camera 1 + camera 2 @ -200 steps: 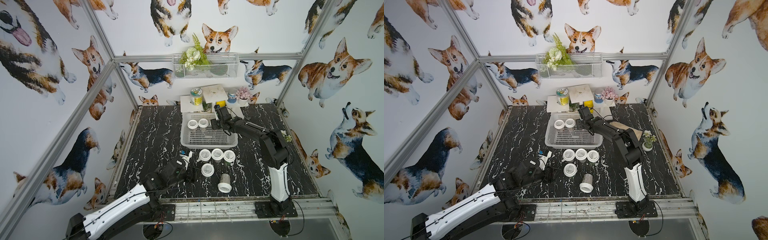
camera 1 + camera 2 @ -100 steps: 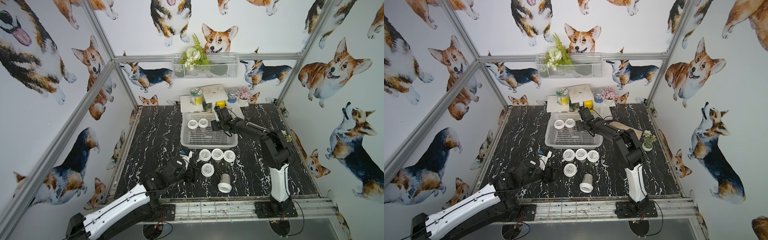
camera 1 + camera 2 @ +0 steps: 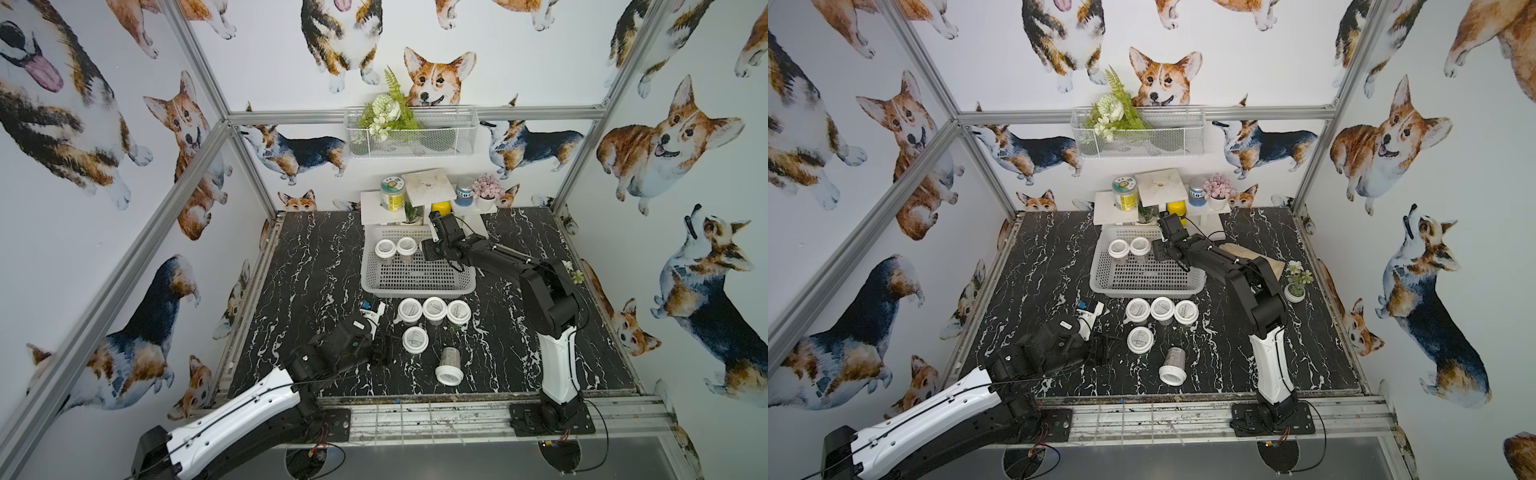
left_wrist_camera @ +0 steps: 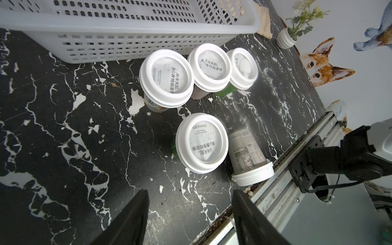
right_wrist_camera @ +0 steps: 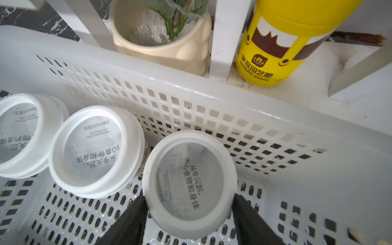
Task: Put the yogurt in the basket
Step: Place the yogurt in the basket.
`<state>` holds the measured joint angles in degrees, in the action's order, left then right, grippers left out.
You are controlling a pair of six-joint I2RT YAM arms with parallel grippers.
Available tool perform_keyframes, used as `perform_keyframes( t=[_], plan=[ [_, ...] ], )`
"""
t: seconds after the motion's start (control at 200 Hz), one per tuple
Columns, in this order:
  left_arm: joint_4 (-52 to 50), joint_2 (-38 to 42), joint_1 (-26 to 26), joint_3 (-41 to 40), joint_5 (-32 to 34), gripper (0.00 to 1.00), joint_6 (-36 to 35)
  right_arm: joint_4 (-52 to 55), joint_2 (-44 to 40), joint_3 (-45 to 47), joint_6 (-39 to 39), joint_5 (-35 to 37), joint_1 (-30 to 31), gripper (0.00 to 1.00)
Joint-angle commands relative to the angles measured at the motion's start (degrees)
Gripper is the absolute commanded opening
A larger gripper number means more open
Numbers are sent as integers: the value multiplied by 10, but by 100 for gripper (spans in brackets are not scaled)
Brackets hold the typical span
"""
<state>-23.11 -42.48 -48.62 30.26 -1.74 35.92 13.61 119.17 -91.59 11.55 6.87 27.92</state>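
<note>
The white slotted basket (image 3: 417, 286) (image 3: 1144, 289) (image 5: 212, 101) stands at the back middle of the black table, with two yogurt cups (image 3: 385, 248) (image 3: 406, 245) upright in its far left corner. My right gripper (image 3: 430, 251) (image 5: 189, 198) is down inside the basket, part open around a third yogurt cup (image 5: 189, 182) right beside those two. In front of the basket stands a row of three cups (image 3: 434, 307) (image 4: 209, 67), then a lone cup (image 3: 414, 338) (image 4: 202, 142), and one cup lies on its side (image 3: 449, 365) (image 4: 247, 152). My left gripper (image 3: 382, 349) (image 4: 189, 197) hovers open and empty just left of the lone cup.
A white shelf behind the basket carries a yellow-green labelled jar (image 3: 392, 193), a yellow bottle (image 5: 275, 42) and a cream plant pot (image 5: 169, 48). A small flower pot (image 3: 1296, 291) sits at the right. The front metal rail (image 4: 286, 180) runs close to the fallen cup.
</note>
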Motion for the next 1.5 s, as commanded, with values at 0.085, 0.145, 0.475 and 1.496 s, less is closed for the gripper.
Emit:
perform_keyframes(
  t=[0.085, 0.145, 0.475, 1.496],
  plan=[
    [8, 0, 0, 1, 1, 68, -3, 3, 5, 0, 5, -21, -2, 68],
    [7, -1, 1, 0, 1, 68, -3, 1, 4, 1, 4, -21, -2, 68],
    [7, -2, 0, 2, 2, 68, -3, -2, -2, 5, 5, -30, -1, 69],
    [3, -7, 0, 8, 0, 68, -6, -12, -40, 20, -6, -8, 6, 92]
  ],
)
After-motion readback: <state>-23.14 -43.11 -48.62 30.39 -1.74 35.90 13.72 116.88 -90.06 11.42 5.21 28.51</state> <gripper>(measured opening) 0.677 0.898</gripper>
